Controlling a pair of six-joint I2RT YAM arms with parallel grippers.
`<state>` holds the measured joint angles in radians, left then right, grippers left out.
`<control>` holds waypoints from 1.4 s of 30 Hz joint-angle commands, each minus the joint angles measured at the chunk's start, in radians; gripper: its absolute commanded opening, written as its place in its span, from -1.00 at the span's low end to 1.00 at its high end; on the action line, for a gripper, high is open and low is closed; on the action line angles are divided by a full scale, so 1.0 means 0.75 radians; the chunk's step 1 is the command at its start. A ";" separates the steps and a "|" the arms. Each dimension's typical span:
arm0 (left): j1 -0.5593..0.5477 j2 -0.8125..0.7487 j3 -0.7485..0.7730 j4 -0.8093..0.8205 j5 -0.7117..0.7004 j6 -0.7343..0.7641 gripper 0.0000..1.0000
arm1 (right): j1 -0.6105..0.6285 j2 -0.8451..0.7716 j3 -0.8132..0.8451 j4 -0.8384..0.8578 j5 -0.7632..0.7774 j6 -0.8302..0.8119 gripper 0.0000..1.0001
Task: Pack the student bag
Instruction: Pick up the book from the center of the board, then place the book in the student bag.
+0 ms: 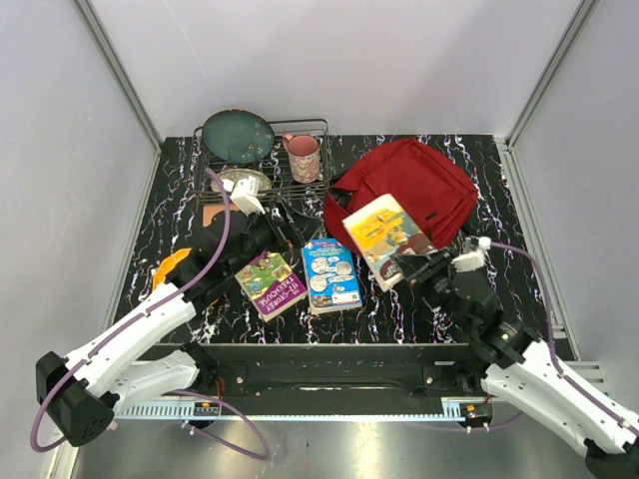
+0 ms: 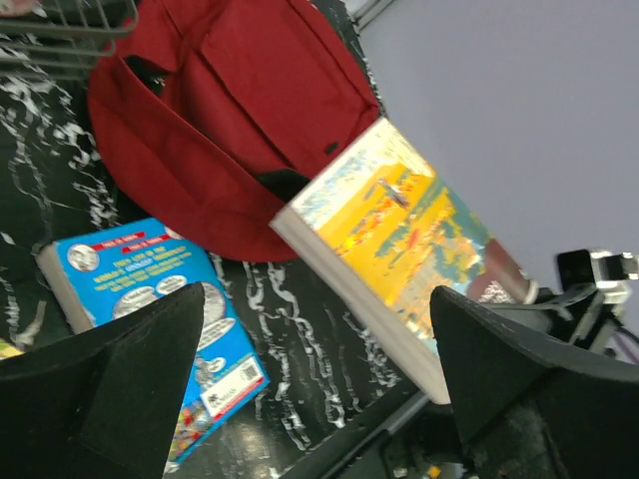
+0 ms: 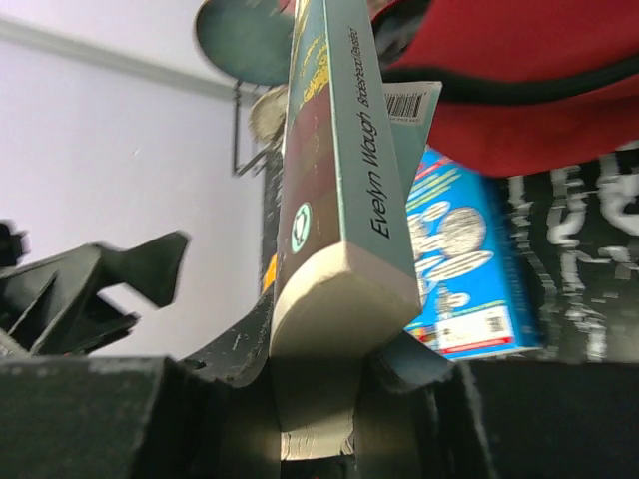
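Observation:
The student bag (image 1: 404, 190), a dark-red backpack, lies at the back right of the table; the left wrist view shows the bag (image 2: 220, 110) from the side. My right gripper (image 1: 411, 264) is shut on the near end of a yellow-covered paperback (image 1: 382, 233), which is held tilted with its far end over the bag's front edge. In the right wrist view that paperback (image 3: 339, 200) stands wedged between the jaws of the gripper (image 3: 349, 399). My left gripper (image 1: 295, 237) is open and empty beside the book, its fingers (image 2: 130, 359) wide apart above the table.
A blue book (image 1: 329, 274) and a purple-green book (image 1: 270, 282) lie flat in front of the bag. A wire dish rack (image 1: 310, 128) at the back left holds a teal plate (image 1: 238, 136), a bowl and a pink mug (image 1: 304, 157). An orange object (image 1: 170, 267) lies at the left.

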<state>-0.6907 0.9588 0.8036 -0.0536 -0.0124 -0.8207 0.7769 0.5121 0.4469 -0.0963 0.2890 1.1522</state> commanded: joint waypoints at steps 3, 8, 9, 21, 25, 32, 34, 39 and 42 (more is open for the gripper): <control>-0.004 0.047 0.176 -0.194 -0.033 0.345 0.98 | 0.003 -0.278 0.167 -0.544 0.441 0.016 -1.00; -0.004 0.288 0.386 -0.278 0.104 0.542 0.98 | 0.003 -0.450 0.293 -0.761 0.664 -0.025 -1.00; -0.006 0.331 0.476 -0.297 0.121 0.627 0.98 | 0.003 -0.460 0.328 -0.816 0.702 -0.019 -1.00; -0.102 1.010 1.125 -0.656 0.233 1.323 0.98 | 0.003 -0.441 0.562 -1.379 0.842 0.220 -1.00; -0.159 1.110 1.209 -0.759 0.158 1.460 0.97 | 0.003 -0.499 0.525 -1.401 0.795 0.272 -1.00; -0.253 1.206 1.191 -0.716 0.021 1.581 0.88 | 0.003 -0.531 0.515 -1.442 0.748 0.306 -1.00; -0.253 1.237 1.203 -0.700 -0.032 1.569 0.83 | 0.003 -0.531 0.515 -1.453 0.728 0.319 -1.00; -0.253 1.276 1.223 -0.634 -0.071 1.563 0.81 | 0.003 -0.548 0.503 -1.481 0.691 0.337 -1.00; -0.251 1.305 1.250 -0.618 -0.102 1.573 0.70 | 0.003 -0.570 0.490 -1.508 0.670 0.366 -1.00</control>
<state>-0.8837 1.9198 1.6661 -0.5884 -0.0250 0.3332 0.7769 0.1093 0.8116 -1.2751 0.7746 1.3678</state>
